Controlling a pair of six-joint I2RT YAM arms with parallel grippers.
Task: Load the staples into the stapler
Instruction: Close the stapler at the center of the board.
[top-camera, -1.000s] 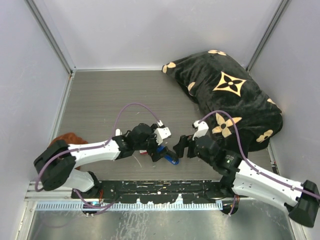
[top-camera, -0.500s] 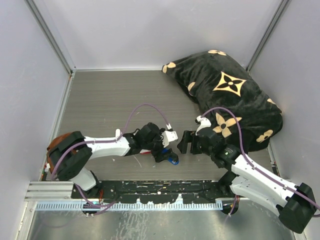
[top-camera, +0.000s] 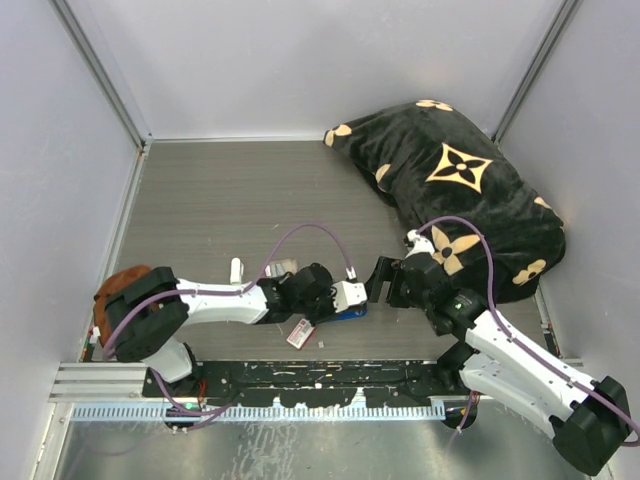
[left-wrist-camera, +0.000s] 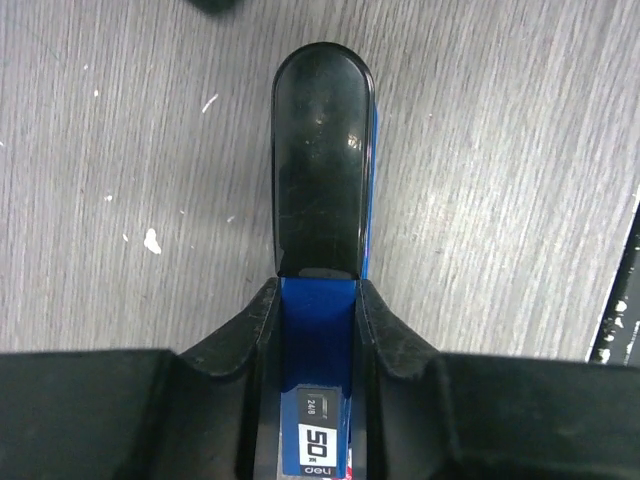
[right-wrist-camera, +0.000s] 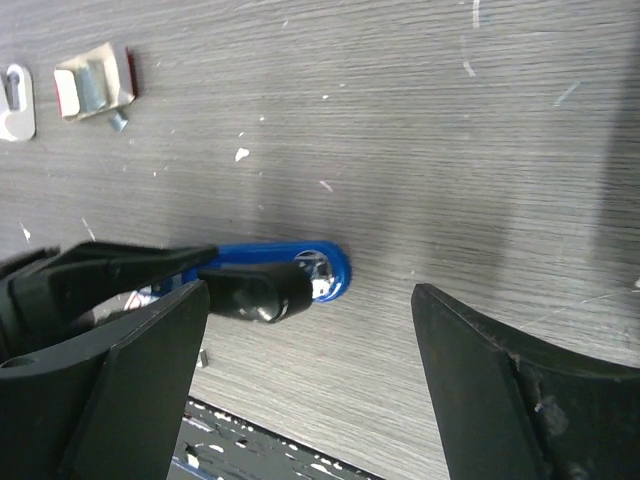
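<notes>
We see a grey wood-grain counter (top-camera: 220, 200), scuffed with small white flecks, closed in by pale plain walls on three sides, with a scratched black rail along its near edge. A black cushion (top-camera: 460, 190) with tan flower motifs fills the 2 o'clock corner, and something reddish-brown (top-camera: 128, 278) shows at 8 o'clock behind the left arm's base. The stapler (top-camera: 352, 313) lies flat on the counter at about 6 o'clock, near the rail, its black top lever facing up in the left wrist view and its rounded front end pointing away from that camera. The left end effector (left-wrist-camera: 317, 310) is closed on the stapler, its two black fingers (left-wrist-camera: 255, 325) pressed against the blue sides at the rear half, just behind the lever's end. The right end effector (top-camera: 378, 285) hovers at about 1 o'clock of the stapler, close by but not touching it, its jaws spread wide with nothing between them; in its own view the stapler's rounded tip shows on the counter in the gap. The staples (right-wrist-camera: 92, 82), a small silvery block resting on an opened bit of card, sit apart from the stapler at roughly 10 o'clock of it, with a small white oblong piece (top-camera: 237, 268) farther out toward 9 o'clock. A red-and-white box (top-camera: 300, 333) lies at 8 o'clock of the stapler, near the rail.
</notes>
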